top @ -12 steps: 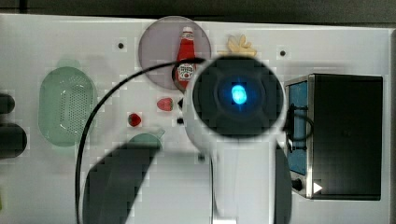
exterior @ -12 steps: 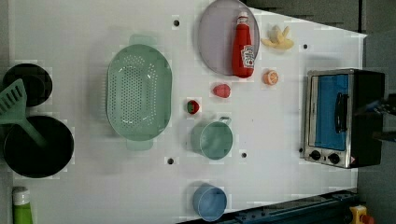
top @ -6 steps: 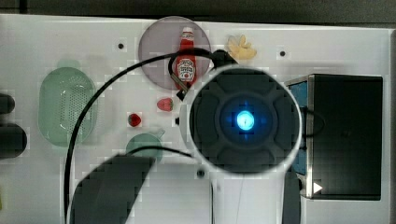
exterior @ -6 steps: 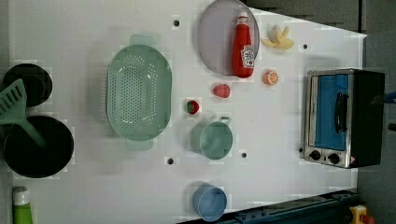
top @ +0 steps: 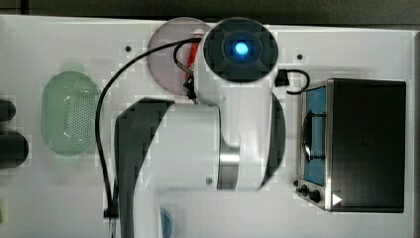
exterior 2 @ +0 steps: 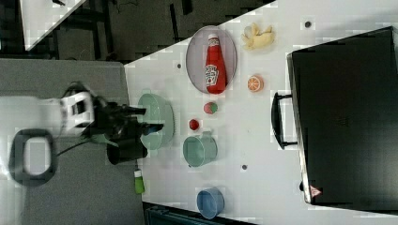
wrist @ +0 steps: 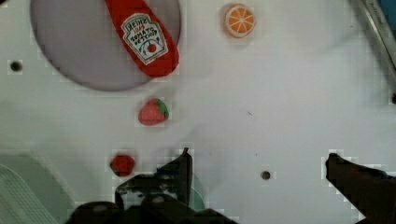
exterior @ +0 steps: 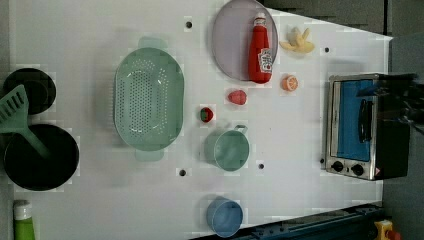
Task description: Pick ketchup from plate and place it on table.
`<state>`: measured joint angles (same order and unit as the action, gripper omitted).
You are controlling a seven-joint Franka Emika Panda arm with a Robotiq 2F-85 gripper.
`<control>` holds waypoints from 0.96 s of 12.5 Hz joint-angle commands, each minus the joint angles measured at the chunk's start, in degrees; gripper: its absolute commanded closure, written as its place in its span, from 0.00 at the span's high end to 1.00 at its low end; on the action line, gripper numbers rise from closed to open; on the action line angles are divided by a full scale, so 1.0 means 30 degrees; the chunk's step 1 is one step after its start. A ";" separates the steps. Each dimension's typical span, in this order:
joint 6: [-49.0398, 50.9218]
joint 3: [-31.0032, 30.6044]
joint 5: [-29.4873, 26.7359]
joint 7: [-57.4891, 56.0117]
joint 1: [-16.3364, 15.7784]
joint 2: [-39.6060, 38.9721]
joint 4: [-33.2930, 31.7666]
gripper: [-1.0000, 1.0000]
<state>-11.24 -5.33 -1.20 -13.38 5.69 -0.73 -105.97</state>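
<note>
Since the earlier frame your arm has travelled up the top view, and its round wrist housing now sits over the plate's right edge there, where before it hung below the plate. Going left to right in the left view, you have the spatula [exterior: 15, 107] on the dark pans, the green colander [exterior: 148, 97], the green cup [exterior: 229, 149], then the plate [exterior: 230, 40] near the top edge of the table [exterior: 90, 200]. The ketchup [exterior: 261, 50] lies flat on the plate's right side, cap toward the table's far edge, its base just overhanging the rim. Right of it sit the banana [exterior: 298, 41], the orange slice [exterior: 289, 82] and the toaster oven [exterior: 365, 125]. In the wrist view your gripper [wrist: 259, 163] stands wide apart and empty over bare table, near the strawberry [wrist: 152, 112].
</note>
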 commanded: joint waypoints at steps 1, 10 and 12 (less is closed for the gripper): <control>-0.0781 -0.0457 -0.0047 -0.2227 -0.0088 -0.1111 0.0060 1.00; -0.5937 -0.0895 0.0297 -0.5322 -0.0648 -0.6356 0.0910 1.00; -0.7116 -0.0880 0.0668 -0.6446 -0.0657 -0.7321 0.0915 1.00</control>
<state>-32.14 -7.34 1.06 -27.46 4.01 -23.72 -104.63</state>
